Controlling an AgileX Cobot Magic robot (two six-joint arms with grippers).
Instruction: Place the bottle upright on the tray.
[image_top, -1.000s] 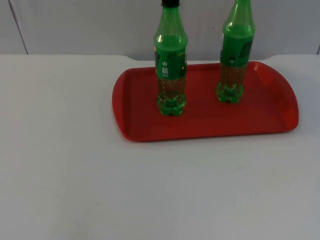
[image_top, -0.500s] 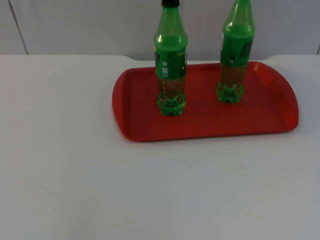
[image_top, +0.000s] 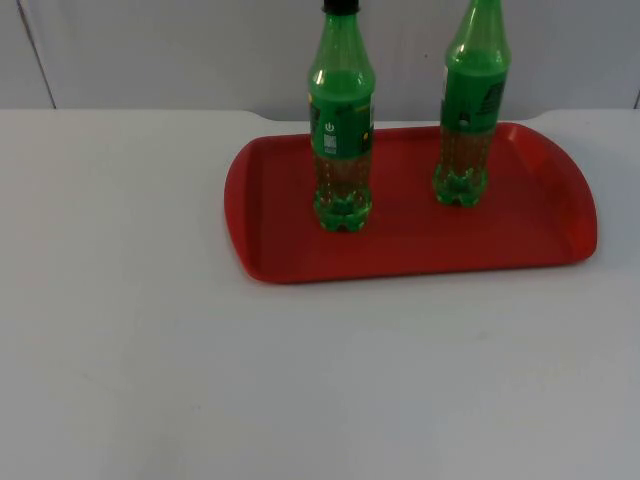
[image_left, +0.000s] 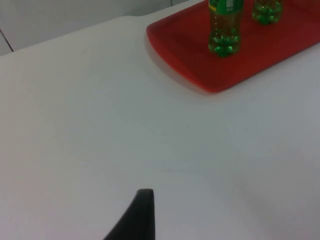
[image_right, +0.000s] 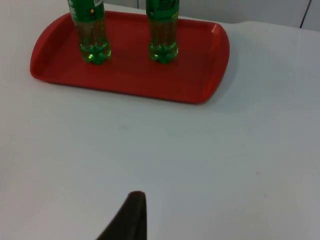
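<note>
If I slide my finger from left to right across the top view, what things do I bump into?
Bare table → tray's left rim → bottle with black cap → second bottle → tray's right rim.

The white worktop (image_top: 130, 330) runs back to a grey partition wall (image_top: 180, 50). A red tray (image_top: 540, 215) lies flat on it towards the far edge, right of the middle in the top view, its long side running along the wall. The tray has rounded corners and a low raised rim, and it casts a thin shadow on the worktop along its near edge. The worktop's far edge shows a shallow step just behind the tray's left end.
</note>
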